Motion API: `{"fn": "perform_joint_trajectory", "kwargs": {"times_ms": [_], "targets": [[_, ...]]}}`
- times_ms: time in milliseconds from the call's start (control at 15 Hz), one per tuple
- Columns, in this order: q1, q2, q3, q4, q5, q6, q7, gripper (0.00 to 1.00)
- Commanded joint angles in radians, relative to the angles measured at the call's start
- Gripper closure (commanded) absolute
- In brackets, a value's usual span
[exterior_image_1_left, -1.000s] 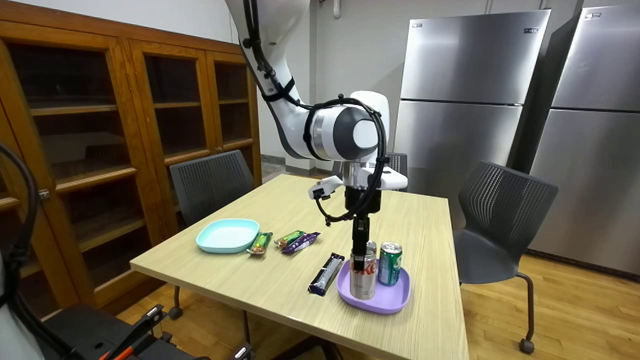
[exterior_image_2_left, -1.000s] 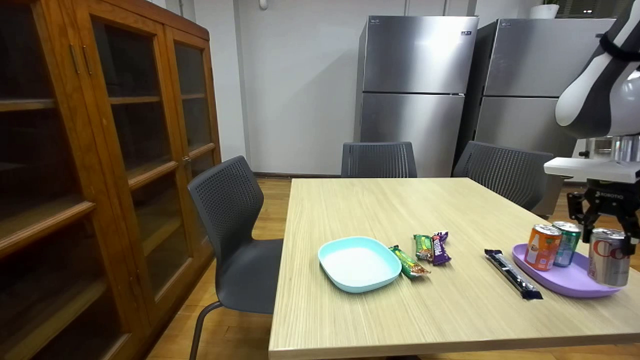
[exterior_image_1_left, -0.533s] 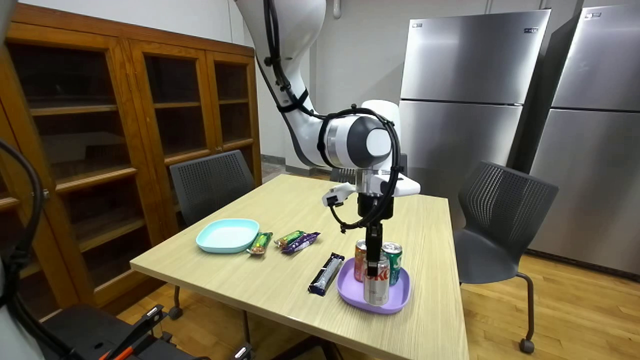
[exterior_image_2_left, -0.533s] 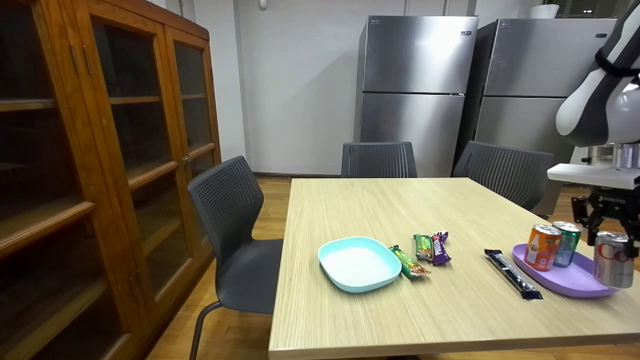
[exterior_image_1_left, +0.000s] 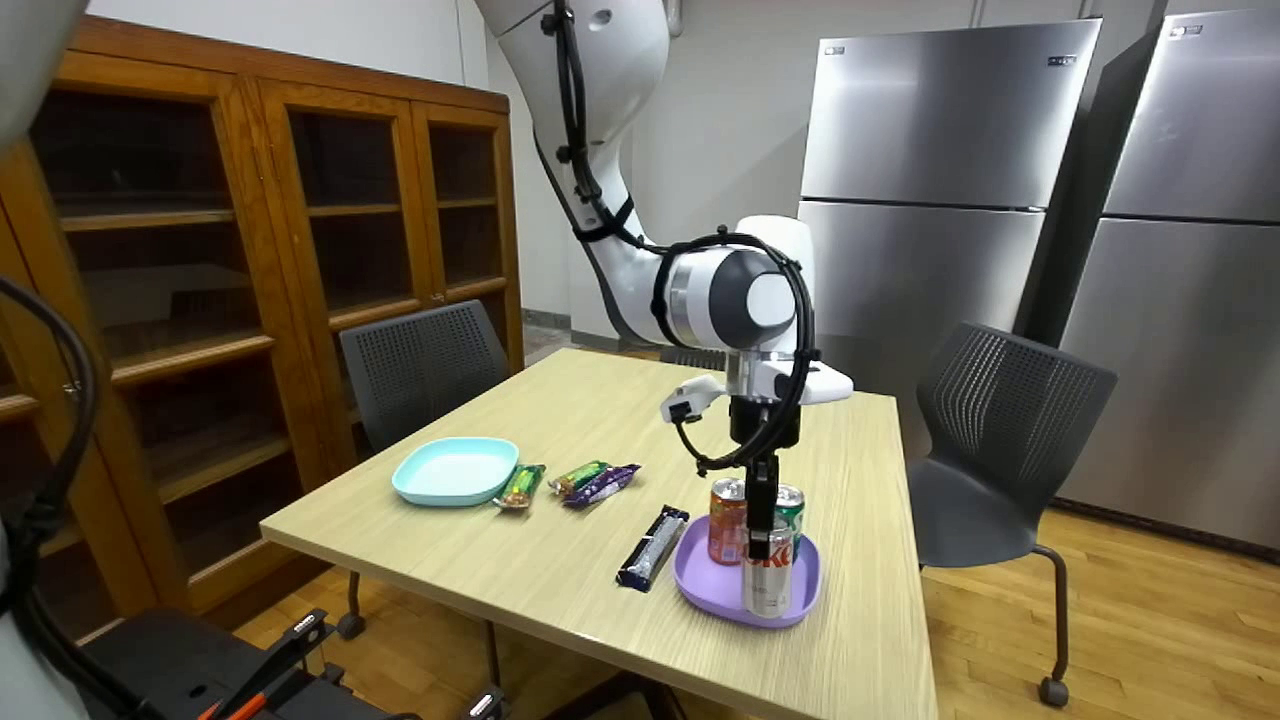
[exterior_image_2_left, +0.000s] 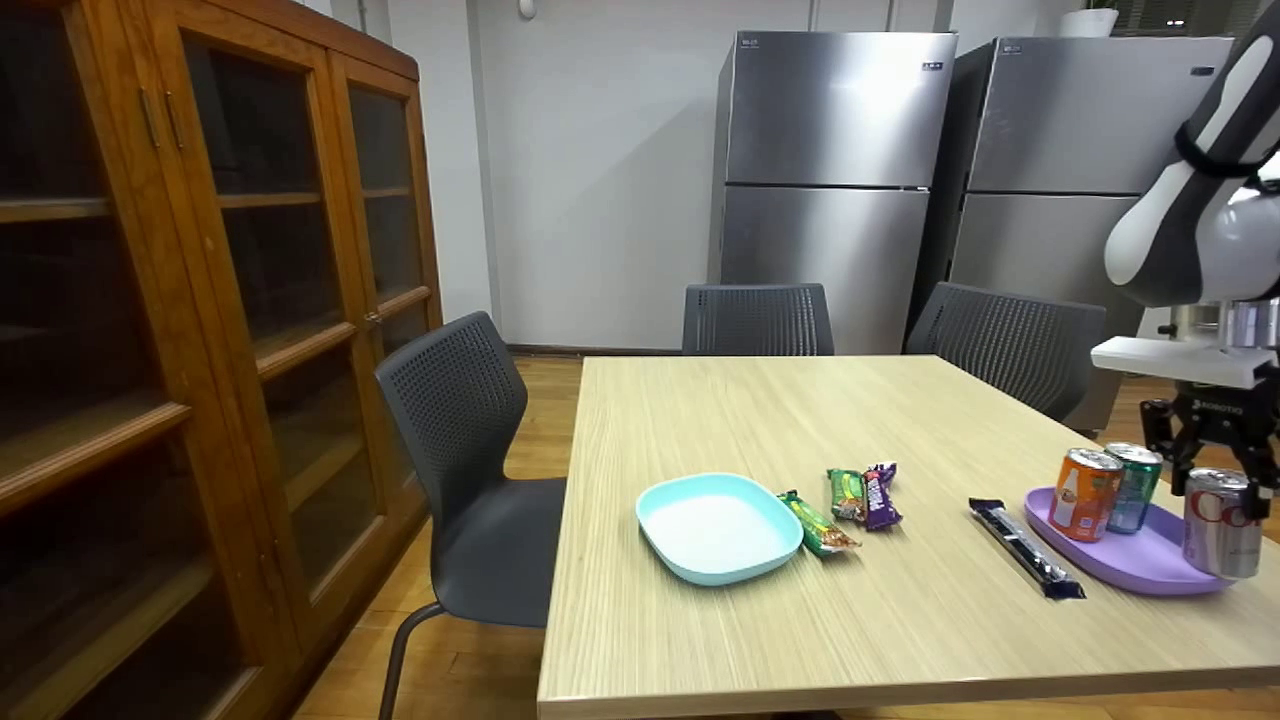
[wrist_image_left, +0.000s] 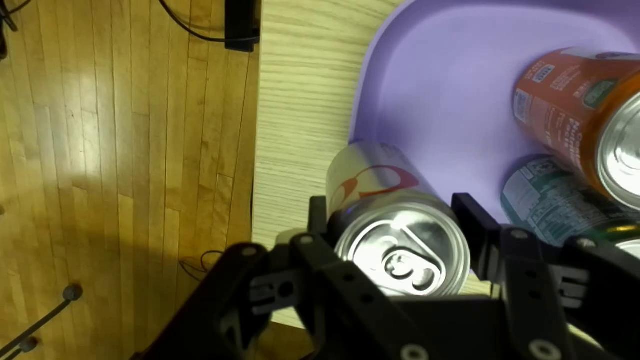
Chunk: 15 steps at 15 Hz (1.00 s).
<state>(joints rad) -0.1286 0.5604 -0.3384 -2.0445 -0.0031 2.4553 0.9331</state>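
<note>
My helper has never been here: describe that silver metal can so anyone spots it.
On the pale wooden table, find the purple plastic tray. There, look for the silver metal can with red lettering. Its neighbours, an orange metal can and a green metal can, stand ungripped; it alone is clamped in the black gripper.

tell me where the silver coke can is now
In the wrist view, the silver Coke can is just right of centre, held in the gripper, left of the green can.

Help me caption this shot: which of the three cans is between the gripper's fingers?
The silver Coke can, clasped by the gripper; the orange can and the green can stand on the purple tray, outside its grip.
</note>
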Motion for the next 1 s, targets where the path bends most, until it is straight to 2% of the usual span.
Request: {"fn": "perform_joint_trajectory", "kwargs": {"times_ms": [0,933], "targets": [[-0.017,0.022,0.010,0.053,0.030,-0.026,-0.013,0.62],[-0.021,0.082,0.027,0.122,0.088,-0.033,-0.021,0.62]]}}
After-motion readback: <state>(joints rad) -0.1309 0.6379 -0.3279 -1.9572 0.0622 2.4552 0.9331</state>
